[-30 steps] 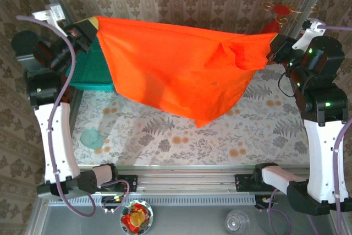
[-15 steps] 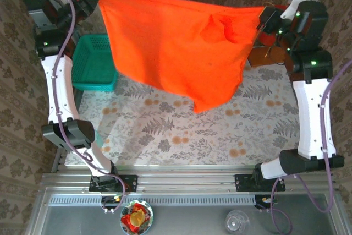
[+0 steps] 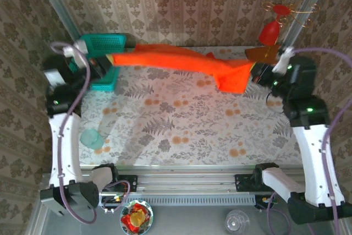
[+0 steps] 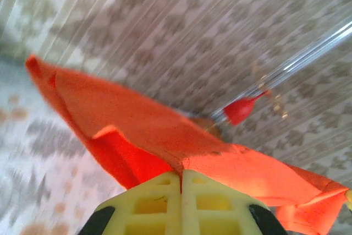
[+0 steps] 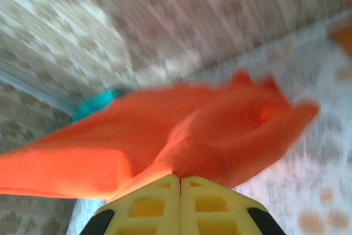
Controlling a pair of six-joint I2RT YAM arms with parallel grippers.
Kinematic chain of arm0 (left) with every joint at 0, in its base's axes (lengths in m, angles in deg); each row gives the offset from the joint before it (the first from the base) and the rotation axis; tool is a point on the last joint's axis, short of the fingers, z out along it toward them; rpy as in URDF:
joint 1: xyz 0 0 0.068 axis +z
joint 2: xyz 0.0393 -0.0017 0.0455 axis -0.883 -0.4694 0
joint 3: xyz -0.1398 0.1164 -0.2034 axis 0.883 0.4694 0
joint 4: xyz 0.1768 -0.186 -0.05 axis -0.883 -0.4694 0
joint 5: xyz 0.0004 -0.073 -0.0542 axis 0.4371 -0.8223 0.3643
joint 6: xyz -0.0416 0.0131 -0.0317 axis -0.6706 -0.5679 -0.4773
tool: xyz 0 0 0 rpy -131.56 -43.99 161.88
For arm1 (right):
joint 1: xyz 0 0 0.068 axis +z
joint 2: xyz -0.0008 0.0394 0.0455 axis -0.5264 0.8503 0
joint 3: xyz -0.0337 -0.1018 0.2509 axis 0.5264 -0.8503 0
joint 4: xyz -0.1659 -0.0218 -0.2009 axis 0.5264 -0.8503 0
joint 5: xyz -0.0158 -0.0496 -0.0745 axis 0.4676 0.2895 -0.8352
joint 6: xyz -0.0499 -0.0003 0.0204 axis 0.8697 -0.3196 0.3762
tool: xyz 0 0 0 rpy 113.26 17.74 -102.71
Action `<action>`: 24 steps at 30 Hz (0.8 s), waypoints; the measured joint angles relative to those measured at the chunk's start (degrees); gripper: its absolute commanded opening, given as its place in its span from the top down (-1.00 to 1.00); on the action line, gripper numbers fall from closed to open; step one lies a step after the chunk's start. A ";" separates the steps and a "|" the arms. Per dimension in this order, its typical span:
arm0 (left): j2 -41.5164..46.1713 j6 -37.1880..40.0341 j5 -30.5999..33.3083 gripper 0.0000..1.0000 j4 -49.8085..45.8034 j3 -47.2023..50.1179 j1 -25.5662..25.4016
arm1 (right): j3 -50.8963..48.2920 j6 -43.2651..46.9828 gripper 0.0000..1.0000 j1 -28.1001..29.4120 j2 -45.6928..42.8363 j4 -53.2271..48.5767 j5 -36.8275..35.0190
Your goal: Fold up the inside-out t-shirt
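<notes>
**Orange shirt strung between two clamped hands**

From the top camera: inside-out t-shirt (image 3: 181, 61) pulled into a narrow orange band across the far part of the floral worktop (image 3: 181, 130), widening into a hanging flap near its right end. Cannot tell whether that flap touches the worktop. Left hand (image 3: 108, 60) pinched tight on the shirt's left end, just beside the teal basket (image 3: 102, 42) at far left. Right hand (image 3: 254, 74) pinched tight on the right end, near the red ornament (image 3: 270, 30) on its wooden base at far right.

From the left wrist: yellow fingers (image 4: 148, 207) pressed together, with orange cloth (image 4: 137, 130) caught at the seam between them. Shirt spreading away in loose folds, with the red ornament (image 4: 239, 111) beyond it against the wallpaper. Much blur.

From the right wrist: yellow fingers (image 5: 212, 205) likewise pressed together, clamped on bunched orange cloth (image 5: 181, 130). Shirt running off toward the teal basket (image 5: 96, 104), which peeks out behind it. Blurred here too.
</notes>
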 measured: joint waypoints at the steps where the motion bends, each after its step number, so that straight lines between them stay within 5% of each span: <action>1: 1.07 0.48 1.03 1.00 -0.57 6.10 -0.42 | -6.38 -1.14 0.93 0.35 -0.44 0.00 0.94; 4: -0.92 1.53 5.46 1.00 -3.45 20.79 -1.51 | -20.83 -3.65 0.36 1.07 1.68 0.13 2.14; 6: -3.93 1.92 8.02 1.00 -4.94 27.04 -1.70 | -27.28 -4.31 0.16 1.25 4.11 -0.83 1.38; 17: -7.96 4.00 13.51 1.00 -5.22 31.30 -1.79 | -36.65 -3.78 0.05 3.02 4.28 -2.25 -4.15; 24: -7.96 4.46 13.64 1.00 -5.25 28.94 -1.79 | -36.57 -1.14 -0.14 8.96 14.69 2.25 -5.07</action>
